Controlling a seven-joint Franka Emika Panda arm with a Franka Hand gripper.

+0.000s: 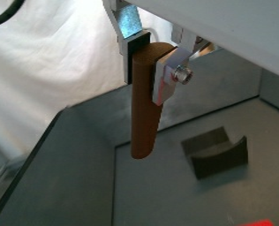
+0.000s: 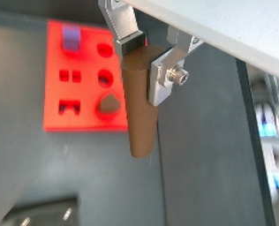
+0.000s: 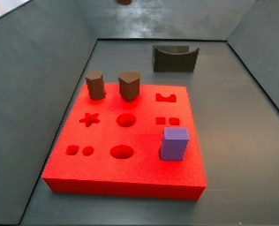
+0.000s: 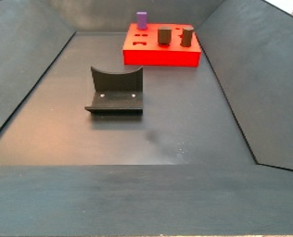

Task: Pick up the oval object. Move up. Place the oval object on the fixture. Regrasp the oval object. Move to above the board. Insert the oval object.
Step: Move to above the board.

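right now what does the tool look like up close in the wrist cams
In both wrist views the tool has flat silver metal finger plates with dark pads. One silver finger is a bent bracket fastened by a round silver screw. A pale white-grey housing sits above the fingers, with a small bluish patch near the other finger's base. A dark cable shows in one view, but no markings show.

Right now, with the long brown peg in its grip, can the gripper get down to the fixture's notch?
Probably yes. The gripper holds the oval object upright, well above the floor, and the fixture sits below, with its notch empty and nothing between them.
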